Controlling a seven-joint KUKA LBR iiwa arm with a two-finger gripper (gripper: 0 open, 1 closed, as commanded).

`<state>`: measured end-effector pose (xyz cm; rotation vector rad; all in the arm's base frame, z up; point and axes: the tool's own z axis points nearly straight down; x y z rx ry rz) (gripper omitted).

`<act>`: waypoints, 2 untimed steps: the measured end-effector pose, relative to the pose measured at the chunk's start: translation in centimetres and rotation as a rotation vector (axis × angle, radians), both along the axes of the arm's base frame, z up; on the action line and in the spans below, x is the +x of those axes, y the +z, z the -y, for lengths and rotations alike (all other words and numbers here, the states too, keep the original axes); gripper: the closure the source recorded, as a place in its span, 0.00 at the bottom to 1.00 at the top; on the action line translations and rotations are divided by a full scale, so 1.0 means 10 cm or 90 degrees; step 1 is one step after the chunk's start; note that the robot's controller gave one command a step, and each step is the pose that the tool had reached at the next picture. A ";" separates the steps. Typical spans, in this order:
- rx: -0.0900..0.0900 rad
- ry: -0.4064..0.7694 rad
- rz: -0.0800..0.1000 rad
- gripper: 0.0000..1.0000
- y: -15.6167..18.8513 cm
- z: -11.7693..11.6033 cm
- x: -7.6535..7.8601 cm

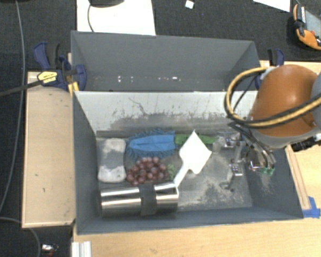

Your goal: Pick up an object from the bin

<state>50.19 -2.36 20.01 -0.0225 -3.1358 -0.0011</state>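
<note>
The gripper (236,169) hangs near the bin's (160,58) right wall, and the white scoop (194,153) lies slanted just to its left; open or shut, nobody can tell

In my bin (166,58) a cylinder (139,199) is lying along the front, grapes (147,169) are sitting just behind it, a scoop (191,157) is resting at their right. My gripper (234,175) is hanging further right.
</note>
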 end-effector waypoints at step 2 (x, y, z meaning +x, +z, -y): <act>0.000 0.199 0.006 0.00 -1.09 -0.41 0.46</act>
